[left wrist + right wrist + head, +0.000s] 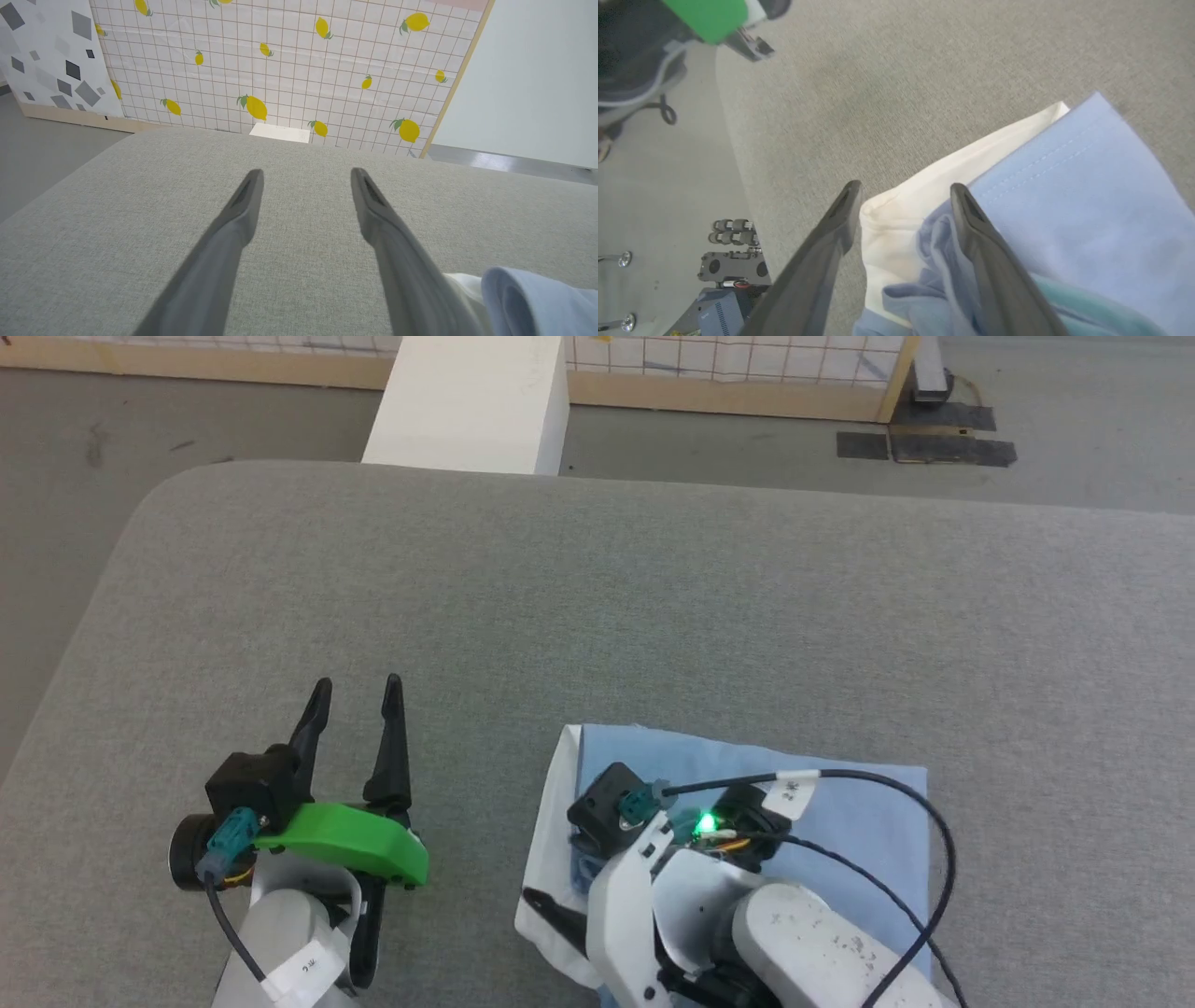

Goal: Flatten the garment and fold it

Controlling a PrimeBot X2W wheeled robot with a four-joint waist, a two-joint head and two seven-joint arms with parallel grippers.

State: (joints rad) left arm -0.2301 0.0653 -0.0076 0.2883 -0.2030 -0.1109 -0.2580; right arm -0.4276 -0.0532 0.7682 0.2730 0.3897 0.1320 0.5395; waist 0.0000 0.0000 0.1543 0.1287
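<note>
The garment [868,821] lies folded into a small light blue rectangle near the front of the grey cushion [597,616], with its white collar [551,821] along the left side. My right gripper [906,186] hovers over that left edge, jaws open. One fingertip [852,196] is above the cushion, the other over bunched blue fabric, and the white collar [896,224] sits loose between them. My left gripper [357,691] stands open over bare cushion to the left of the garment. A blue fold of the garment [537,298] shows in the left wrist view beside my left gripper [306,175].
A white block [471,401] stands past the cushion's far edge, in front of a lemon-patterned panel [289,70]. The cushion's rounded left corner [159,513] drops to grey floor. Robot base hardware [728,270] sits below the near edge.
</note>
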